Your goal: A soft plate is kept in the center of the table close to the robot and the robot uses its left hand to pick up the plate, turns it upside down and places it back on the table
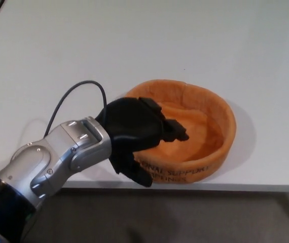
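I am seeing the left hand (134, 134) clamping the near-left rim of the orange plate (205, 126), sitting at the counter's (134, 45) near edge.

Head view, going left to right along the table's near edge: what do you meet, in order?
Silver forearm → left hand, gripping the near-left rim → orange plate → bare table.

Soft matt orange plate (213, 109) (fabric-like), smooth matt white table (134, 45).
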Controlling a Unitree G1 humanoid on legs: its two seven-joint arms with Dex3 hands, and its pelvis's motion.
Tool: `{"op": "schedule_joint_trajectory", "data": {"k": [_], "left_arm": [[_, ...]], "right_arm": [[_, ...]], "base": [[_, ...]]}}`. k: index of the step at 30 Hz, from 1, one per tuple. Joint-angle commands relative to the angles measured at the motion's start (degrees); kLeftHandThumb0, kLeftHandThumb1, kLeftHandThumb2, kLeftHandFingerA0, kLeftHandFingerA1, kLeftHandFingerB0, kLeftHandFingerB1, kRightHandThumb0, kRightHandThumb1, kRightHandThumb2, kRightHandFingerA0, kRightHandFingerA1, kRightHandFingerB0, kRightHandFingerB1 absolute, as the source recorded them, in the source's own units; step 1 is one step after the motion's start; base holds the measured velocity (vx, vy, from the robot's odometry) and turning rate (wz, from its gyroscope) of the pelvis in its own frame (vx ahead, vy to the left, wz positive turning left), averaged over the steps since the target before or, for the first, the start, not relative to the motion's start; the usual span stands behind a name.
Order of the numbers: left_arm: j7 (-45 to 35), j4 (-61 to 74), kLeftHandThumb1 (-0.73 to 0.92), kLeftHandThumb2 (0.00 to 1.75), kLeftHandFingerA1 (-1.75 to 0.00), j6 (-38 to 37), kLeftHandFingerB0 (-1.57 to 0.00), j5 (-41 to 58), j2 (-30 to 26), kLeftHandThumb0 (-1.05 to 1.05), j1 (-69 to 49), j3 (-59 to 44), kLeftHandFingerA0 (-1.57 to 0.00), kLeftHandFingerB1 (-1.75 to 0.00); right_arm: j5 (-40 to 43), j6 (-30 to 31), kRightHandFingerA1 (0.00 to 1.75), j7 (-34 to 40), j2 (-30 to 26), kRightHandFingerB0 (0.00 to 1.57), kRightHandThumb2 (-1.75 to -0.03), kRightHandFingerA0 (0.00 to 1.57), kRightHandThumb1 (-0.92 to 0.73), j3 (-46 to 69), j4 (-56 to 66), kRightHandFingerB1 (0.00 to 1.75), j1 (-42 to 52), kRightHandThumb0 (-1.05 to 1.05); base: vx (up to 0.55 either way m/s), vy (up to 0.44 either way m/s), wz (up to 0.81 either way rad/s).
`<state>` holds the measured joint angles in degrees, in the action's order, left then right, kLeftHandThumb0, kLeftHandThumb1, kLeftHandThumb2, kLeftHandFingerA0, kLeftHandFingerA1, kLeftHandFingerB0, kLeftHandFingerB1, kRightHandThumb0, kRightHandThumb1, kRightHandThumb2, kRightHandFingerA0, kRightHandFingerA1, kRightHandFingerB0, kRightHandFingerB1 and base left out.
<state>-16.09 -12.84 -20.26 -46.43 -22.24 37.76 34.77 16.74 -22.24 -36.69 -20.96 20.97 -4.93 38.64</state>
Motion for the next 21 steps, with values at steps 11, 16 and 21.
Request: {"op": "schedule_joint_trajectory", "data": {"k": [11, 16, 21], "left_arm": [[1.5, -3.5, 0.68, 0.62, -0.43, -1.0, -0.36, -1.9, 0.4, -0.99, -3.0, 1.6, -0.4, -0.32], [4.4, -4.8, 0.69, 0.62, -0.48, -2.3, -0.4, -5.2, 0.4, -1.0, -3.0, 3.7, -0.51, -0.33], [7.2, -5.4, 0.59, 0.65, -1.54, -2.9, -0.48, -9.9, -1.2, -1.01, -1.9, 6.3, -0.87, -0.41]], "right_arm": [[0.0, 0.2, 0.59, -0.2, -1.0, 0.13, -1.1, 0.2, -0.76, 0.3, -2.1, 0.49, -1.1, -0.8], [0.0, -0.2, 0.59, 0.1, -1.0, 0.13, -0.77, 0.22, -0.92, 0.7, -0.5, 0.41, -0.2, -0.82], [-0.1, -1.7, 0.6, -0.5, -0.4, 0.1, -1.12, 0.24, -0.77, 0.3, -3.8, 0.48, -1.0, -0.79]], "base": [[0.0, 0.0, 0.0], [0.0, 0.0, 0.0], [0.0, 0.0, 0.0]]}}
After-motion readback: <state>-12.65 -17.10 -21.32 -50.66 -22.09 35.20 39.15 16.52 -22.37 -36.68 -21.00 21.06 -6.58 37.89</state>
